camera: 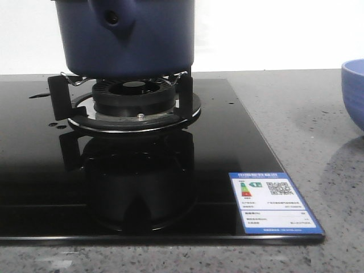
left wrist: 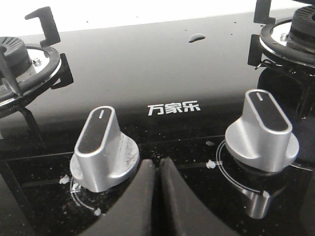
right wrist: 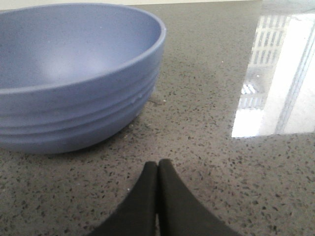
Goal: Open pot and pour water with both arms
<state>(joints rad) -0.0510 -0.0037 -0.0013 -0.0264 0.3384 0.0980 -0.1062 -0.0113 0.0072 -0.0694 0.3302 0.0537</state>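
The dark navy-blue pot point(camera: 128, 34) stands on the burner's pot support point(camera: 133, 105), its stub with a small hole point(camera: 112, 18) facing the camera; its top is cut off by the frame. My left gripper point(left wrist: 157, 164) is shut and empty, low over the black glass hob between two silver knobs point(left wrist: 103, 147) point(left wrist: 263, 130). My right gripper point(right wrist: 158, 164) is shut and empty over the speckled counter, just in front of the light periwinkle-blue bowl point(right wrist: 74, 73). Neither gripper shows in the front view.
The black glass hob point(camera: 227, 142) carries a blue-and-white energy label point(camera: 273, 202) at its front right corner. The bowl's edge point(camera: 354, 91) shows at the far right on the grey stone counter. A second burner point(left wrist: 19, 64) shows in the left wrist view.
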